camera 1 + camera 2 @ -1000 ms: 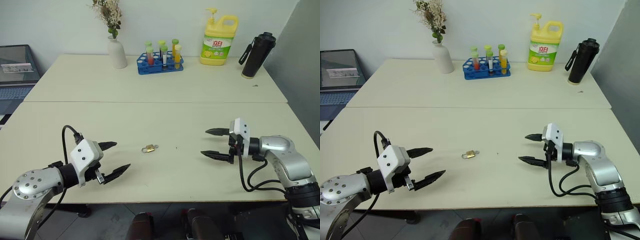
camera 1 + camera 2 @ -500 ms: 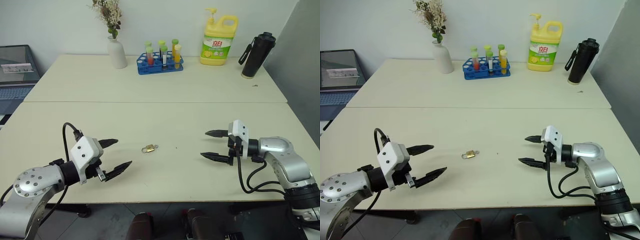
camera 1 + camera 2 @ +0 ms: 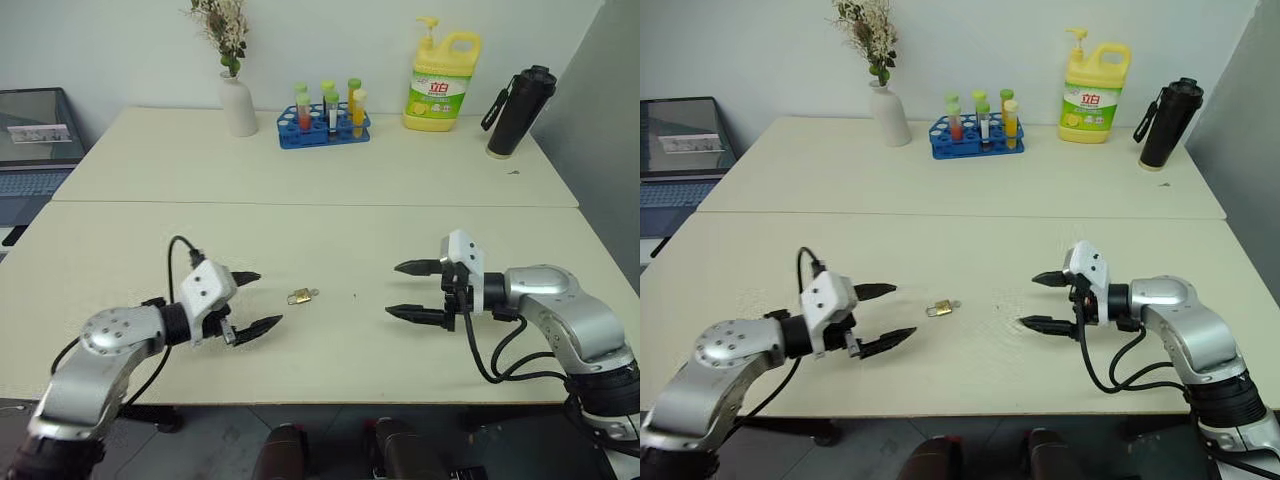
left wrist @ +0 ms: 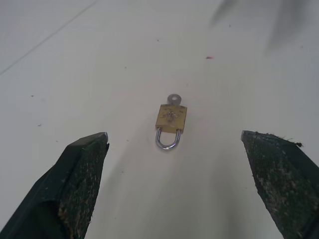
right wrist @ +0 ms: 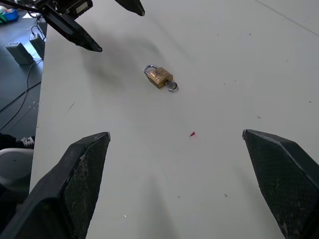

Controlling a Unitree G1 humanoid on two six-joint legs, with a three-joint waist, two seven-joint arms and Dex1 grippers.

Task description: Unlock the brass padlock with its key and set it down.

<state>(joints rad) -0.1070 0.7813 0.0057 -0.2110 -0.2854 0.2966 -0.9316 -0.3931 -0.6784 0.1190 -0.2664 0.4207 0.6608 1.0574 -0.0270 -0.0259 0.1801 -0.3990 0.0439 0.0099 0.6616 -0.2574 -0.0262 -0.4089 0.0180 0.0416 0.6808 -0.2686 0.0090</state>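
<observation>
The brass padlock (image 3: 300,296) is lying flat on the table (image 3: 330,180) between the two grippers, the key (image 4: 173,98) seated in its base. Both the left gripper (image 3: 255,301) and the right gripper (image 3: 402,290) are being held with fingers wide apart, touching nothing. The lock body is best being approached low and square by the left gripper. Compared with a second ago, the left gripper is being brought nearer the padlock

Office or lab room: two pale tables (image 3: 300,170) pushed together, laptop (image 3: 35,150) at the left edge, blue test-tube rack (image 3: 325,118), yellow detergent bottle (image 3: 440,68), vase (image 3: 238,100) of dried flowers, black flask (image 3: 518,96), plain white wall.
</observation>
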